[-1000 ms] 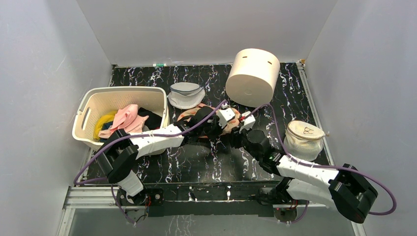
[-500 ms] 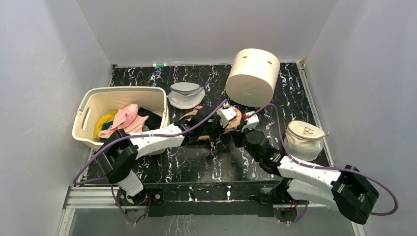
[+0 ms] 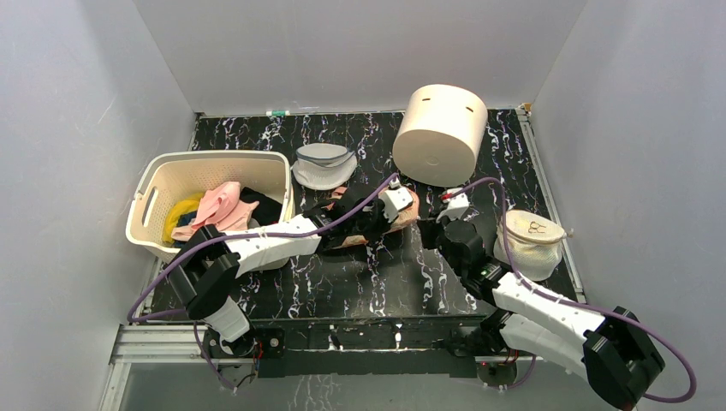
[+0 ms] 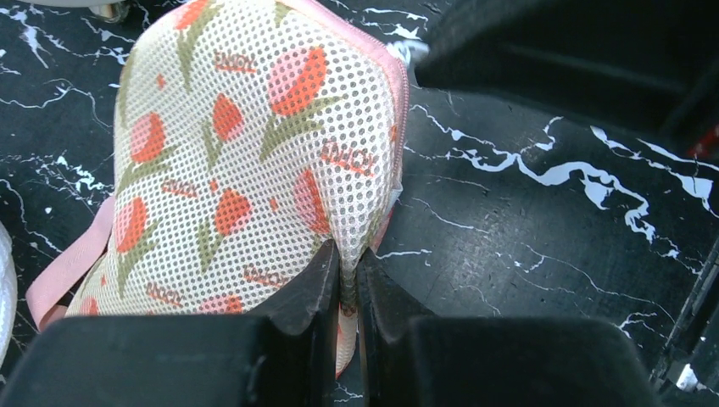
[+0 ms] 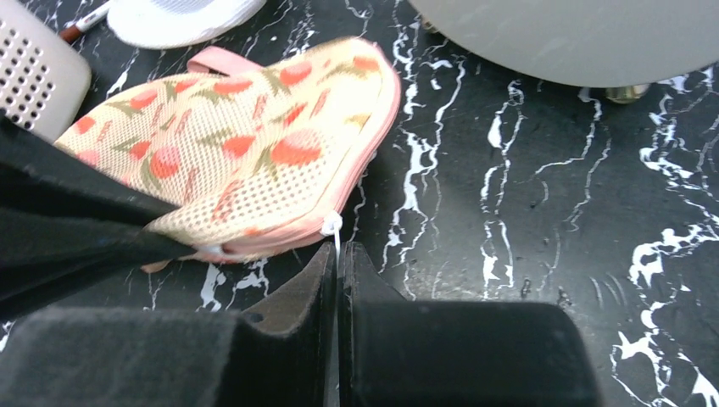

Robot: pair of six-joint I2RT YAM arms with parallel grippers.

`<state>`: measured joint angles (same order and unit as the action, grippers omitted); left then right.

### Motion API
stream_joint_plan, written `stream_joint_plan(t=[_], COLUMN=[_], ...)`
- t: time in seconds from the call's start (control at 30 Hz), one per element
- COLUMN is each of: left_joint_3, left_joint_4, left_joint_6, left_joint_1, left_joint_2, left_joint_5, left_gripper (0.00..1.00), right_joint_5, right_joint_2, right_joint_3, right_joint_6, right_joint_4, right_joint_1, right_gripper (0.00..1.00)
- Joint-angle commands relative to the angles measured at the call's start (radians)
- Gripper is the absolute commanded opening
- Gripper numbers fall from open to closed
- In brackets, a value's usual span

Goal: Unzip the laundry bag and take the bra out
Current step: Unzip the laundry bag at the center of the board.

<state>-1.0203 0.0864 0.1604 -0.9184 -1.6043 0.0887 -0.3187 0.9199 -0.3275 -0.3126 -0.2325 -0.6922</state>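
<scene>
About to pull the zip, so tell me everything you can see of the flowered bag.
The bag is a rounded soft case of beige mesh printed with red-orange flowers and green leaves, with a pink zipper rim and a pink strap at one end. It is held up by its edge over the black marbled table, its zipper shut along all that shows. The left claw pinches its edge; the right claw is shut on the white pull at the rim. Nothing inside shows.
</scene>
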Motion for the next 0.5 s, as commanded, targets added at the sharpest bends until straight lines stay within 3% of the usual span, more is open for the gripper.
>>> stream_joint_plan(t=[0.0,0.17,0.33,0.47], left_joint_3=[-0.035,-0.039,-0.054,-0.087], left_joint_4=[-0.068,-0.076,-0.095,-0.126], left_joint_6=[0.023,0.029,0.034,0.022], left_joint_1=[0.004,0.004,0.002,0.003], left_joint_2=[0.027,0.024,0.016,-0.003], left_joint_5=[0.002,0.005,0.026,0.04], left_gripper=[0.0,0.0,0.0,0.24], right_joint_5=[-0.011,0.044,0.201,0.292], right_joint_2=[-0.029,-0.013,0.006,0.005], right_joint_3=[0.002,-0.027,-0.095,-0.108], right_joint_6=[0.016,0.003,0.025,0.019], right_joint_4=[0.016,0.044,0.102,0.122], right_joint_1=[0.067,0.091,0.091,0.091], right_gripper=[0.0,0.0,0.0,0.0])
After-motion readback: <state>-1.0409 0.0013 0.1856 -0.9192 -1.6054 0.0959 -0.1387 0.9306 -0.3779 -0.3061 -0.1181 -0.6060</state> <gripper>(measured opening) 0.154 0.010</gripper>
